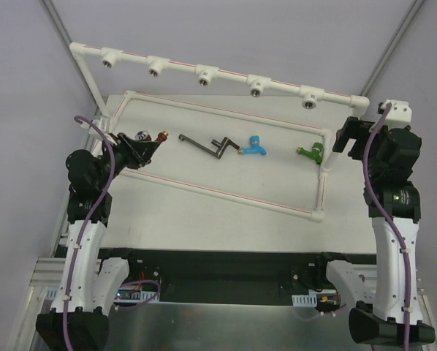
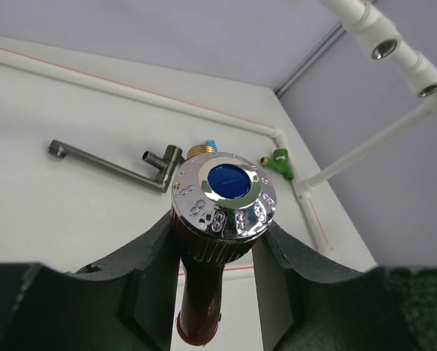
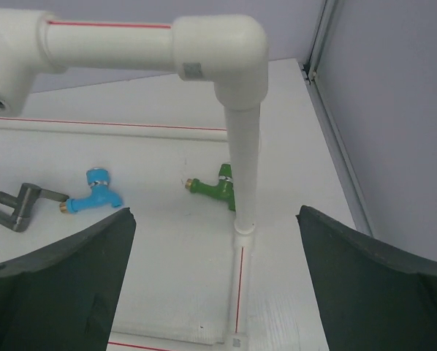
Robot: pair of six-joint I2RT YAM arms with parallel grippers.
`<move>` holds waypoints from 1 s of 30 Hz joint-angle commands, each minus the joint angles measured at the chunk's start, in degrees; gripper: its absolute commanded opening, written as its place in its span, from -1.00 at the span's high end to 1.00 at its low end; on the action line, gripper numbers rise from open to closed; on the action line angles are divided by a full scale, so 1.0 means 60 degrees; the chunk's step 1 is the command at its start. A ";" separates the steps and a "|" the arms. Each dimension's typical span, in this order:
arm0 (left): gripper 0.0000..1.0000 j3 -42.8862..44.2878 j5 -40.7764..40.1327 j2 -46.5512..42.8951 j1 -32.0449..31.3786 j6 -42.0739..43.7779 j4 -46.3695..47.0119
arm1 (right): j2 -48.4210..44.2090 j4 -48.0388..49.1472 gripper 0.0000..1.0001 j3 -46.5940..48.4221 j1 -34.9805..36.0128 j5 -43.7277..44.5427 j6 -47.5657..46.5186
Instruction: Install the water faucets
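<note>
My left gripper [image 1: 150,143] [image 2: 217,245] is shut on the red-brown faucet [image 2: 202,292], held above the table at the left. Its shiny knob with a blue centre [image 2: 224,191] faces the left wrist camera. The blue faucet [image 1: 253,147] [image 3: 94,196] lies on the table in the middle. The green faucet [image 1: 311,152] [image 3: 213,187] lies to its right, beside the upright white pipe [image 3: 244,146]. My right gripper [image 1: 344,139] [image 3: 215,223] stands open at the frame's right corner, the upright pipe between its fingers and apart from both.
The white pipe frame [image 1: 226,73] has a raised top bar with several metal-lined sockets [image 1: 256,89] facing the arms, and a flat loop [image 1: 226,191] lies on the table. A grey metal spout piece [image 1: 210,145] [image 2: 116,164] lies left of the blue faucet.
</note>
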 commanded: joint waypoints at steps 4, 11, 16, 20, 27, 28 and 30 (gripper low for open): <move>1.00 -0.0206 0.1815 0.0767 0.1386 -0.2658 0.3740 | -0.0290 0.2662 -0.94 -0.1952 -0.0045 -0.0192 0.0412; 1.00 0.0526 0.1610 0.1280 0.2090 -0.2819 0.4017 | 0.0046 0.2447 -0.96 -0.0856 0.0572 -0.1394 -0.0846; 1.00 0.0981 0.1800 0.2290 0.2413 -0.3434 0.4795 | 0.0398 0.1467 -0.95 0.0199 0.0791 -0.1599 -0.1828; 1.00 0.1246 0.1830 0.2613 0.2530 -0.3275 0.4942 | 0.0996 0.0923 -0.92 0.1704 0.0967 -0.2987 -0.2824; 1.00 0.1362 0.1639 0.2614 0.2559 -0.2178 0.3948 | 0.3266 -0.0991 -0.96 0.5042 0.1085 -0.5011 -0.4303; 1.00 0.1305 0.1625 0.2556 0.2516 -0.2074 0.3685 | 0.3545 -0.1330 -0.97 0.5398 0.1172 -0.5231 -0.4944; 1.00 0.1217 0.1537 0.2410 0.2472 -0.1723 0.3478 | 0.4365 -0.2338 -0.97 0.6159 0.1290 -0.5744 -0.5679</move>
